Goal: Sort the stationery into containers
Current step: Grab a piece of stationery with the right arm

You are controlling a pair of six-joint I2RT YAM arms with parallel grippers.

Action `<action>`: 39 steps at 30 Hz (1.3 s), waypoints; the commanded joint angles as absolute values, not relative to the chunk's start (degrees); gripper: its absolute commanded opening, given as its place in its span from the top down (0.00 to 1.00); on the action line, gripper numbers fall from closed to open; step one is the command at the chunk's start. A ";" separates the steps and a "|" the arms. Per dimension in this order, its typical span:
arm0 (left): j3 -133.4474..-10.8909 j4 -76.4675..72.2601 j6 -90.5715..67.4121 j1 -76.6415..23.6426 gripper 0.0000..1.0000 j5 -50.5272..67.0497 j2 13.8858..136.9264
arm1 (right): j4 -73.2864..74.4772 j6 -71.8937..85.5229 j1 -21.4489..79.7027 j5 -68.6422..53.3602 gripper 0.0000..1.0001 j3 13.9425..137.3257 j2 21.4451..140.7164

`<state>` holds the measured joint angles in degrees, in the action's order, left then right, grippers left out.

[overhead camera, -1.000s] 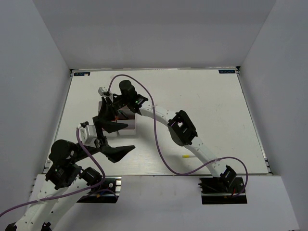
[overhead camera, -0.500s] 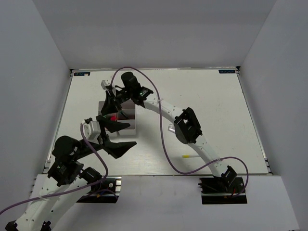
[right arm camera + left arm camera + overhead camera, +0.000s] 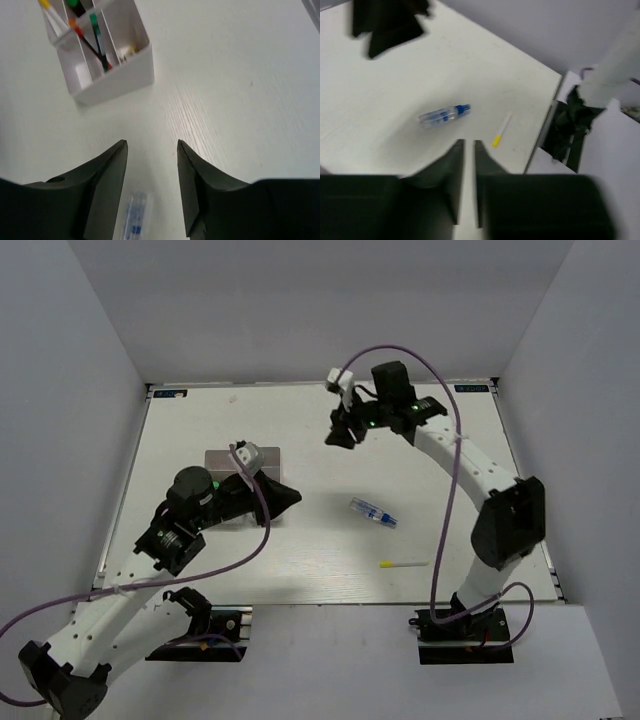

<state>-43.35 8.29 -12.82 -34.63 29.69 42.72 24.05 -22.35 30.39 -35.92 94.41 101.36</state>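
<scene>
The containers [image 3: 222,458] are a block of white bins at the left of the table, partly hidden under my left gripper [image 3: 284,496]. The left jaws stand almost together with a thin slit of bare table between them and nothing held. The right wrist view shows the containers [image 3: 107,70] holding pens, a yellow-capped marker [image 3: 48,9] and a small eraser [image 3: 129,50]. Mid-table lie a clear-blue tube [image 3: 373,512] and a yellow-tipped white stick [image 3: 403,564]. My right gripper [image 3: 340,432] hangs open and empty, high over the far middle. The tube [image 3: 134,220] lies below its jaws.
The left wrist view looks over the tube [image 3: 444,115] and the stick [image 3: 501,130] toward the table's near right edge [image 3: 545,135] and the right arm's base [image 3: 570,125]. Purple cables loop off both arms.
My right gripper has lifted off the bins and swung to the far middle, jaws open. My left gripper has moved over the bins' right side and narrowed its jaws. The tube now shows fully.
</scene>
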 commanded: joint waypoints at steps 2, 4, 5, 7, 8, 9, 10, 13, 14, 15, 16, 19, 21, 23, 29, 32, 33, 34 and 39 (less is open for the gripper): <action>-48.94 17.04 -13.53 -34.98 0.57 15.75 49.12 | 36.45 -36.27 29.71 -26.21 0.49 79.56 87.14; -49.74 19.85 -13.54 -34.98 0.29 14.60 51.76 | 37.96 -40.58 29.62 -24.27 0.49 72.88 80.81; -49.75 20.56 -14.14 -34.98 0.24 13.89 53.59 | 40.75 -42.95 29.62 -23.82 0.48 67.73 77.20; -50.36 21.70 -14.67 -34.98 0.15 13.10 54.23 | 42.79 -47.25 29.71 -22.59 0.46 64.88 71.23; -50.36 21.71 -14.68 -34.98 0.15 13.10 54.23 | 45.94 -48.33 29.71 -22.41 0.46 61.30 70.15; -50.36 21.71 -14.68 -34.98 0.13 13.10 54.23 | 46.92 -49.38 29.79 -21.80 0.45 59.95 69.18; -49.75 20.93 -14.68 -34.98 0.13 13.10 53.18 | 48.24 -51.66 30.06 -21.45 0.45 58.64 66.82; -49.13 20.39 -14.68 -34.98 0.13 13.10 50.72 | 51.23 -55.18 29.97 -21.53 0.36 51.87 64.96; -48.52 20.39 -14.68 -34.98 0.13 13.10 50.19 | 51.24 -55.28 30.14 -20.66 0.34 50.90 64.43; -48.52 19.78 -14.68 -34.98 0.13 13.10 50.19 | 50.28 -55.37 30.32 -19.61 0.33 48.80 63.99; -48.52 19.78 -14.68 -34.98 0.12 13.10 49.58 | 50.36 -56.68 30.41 -19.43 0.33 47.39 63.72; -47.99 19.78 -14.68 -34.98 0.12 13.62 49.57 | 47.73 -58.18 30.59 -18.29 0.30 43.43 62.41; -47.99 19.78 -14.68 -34.98 0.12 13.62 49.04 | 44.24 -60.71 31.46 -16.28 0.28 39.49 60.91; -47.99 19.78 -14.68 -34.98 0.12 13.62 48.52 | 41.15 -61.26 31.73 -15.82 0.28 37.71 60.12; -47.46 19.25 -14.68 -34.98 0.12 13.62 46.24 | 36.40 -61.35 32.78 -15.91 0.28 34.98 63.19; -47.46 19.25 -14.68 -34.98 0.12 13.62 45.70 | 35.25 -60.56 33.75 -15.82 0.28 35.33 65.91; -47.46 19.25 -14.68 -34.98 0.12 13.62 45.18 | 34.72 -60.12 34.45 -15.73 0.29 35.42 66.88; -46.94 19.25 -14.68 -34.98 0.12 13.62 44.65 | 34.19 -59.51 34.71 -15.56 0.29 35.42 67.67; -46.93 19.25 -14.68 -34.46 0.12 14.15 42.81 | 32.96 -58.45 37.26 -14.94 0.32 35.77 71.19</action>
